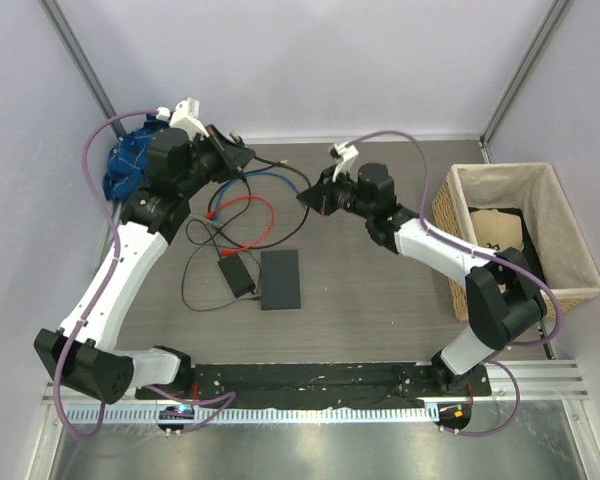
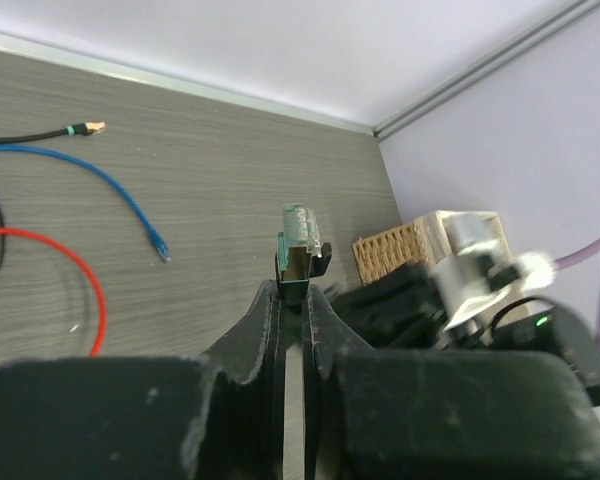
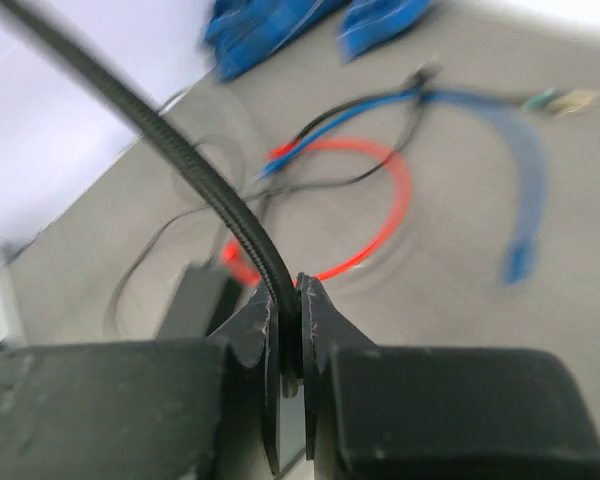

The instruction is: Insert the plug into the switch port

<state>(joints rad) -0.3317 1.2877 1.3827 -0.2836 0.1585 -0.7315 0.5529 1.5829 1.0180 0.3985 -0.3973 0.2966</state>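
Your left gripper (image 2: 292, 298) pinches the plug (image 2: 300, 240), your right gripper (image 3: 300, 305) clamps the black cable (image 3: 215, 195), both beyond the switch (image 1: 280, 280), likely to steady aiming.

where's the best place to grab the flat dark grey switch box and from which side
Probably by its two long edges, coming straight down from above. The switch box lies flat and thin on the table, so only its edges offer a pinch. The black adapter brick lies close beside its left edge, so gripping toward the far end should leave that finger more room.
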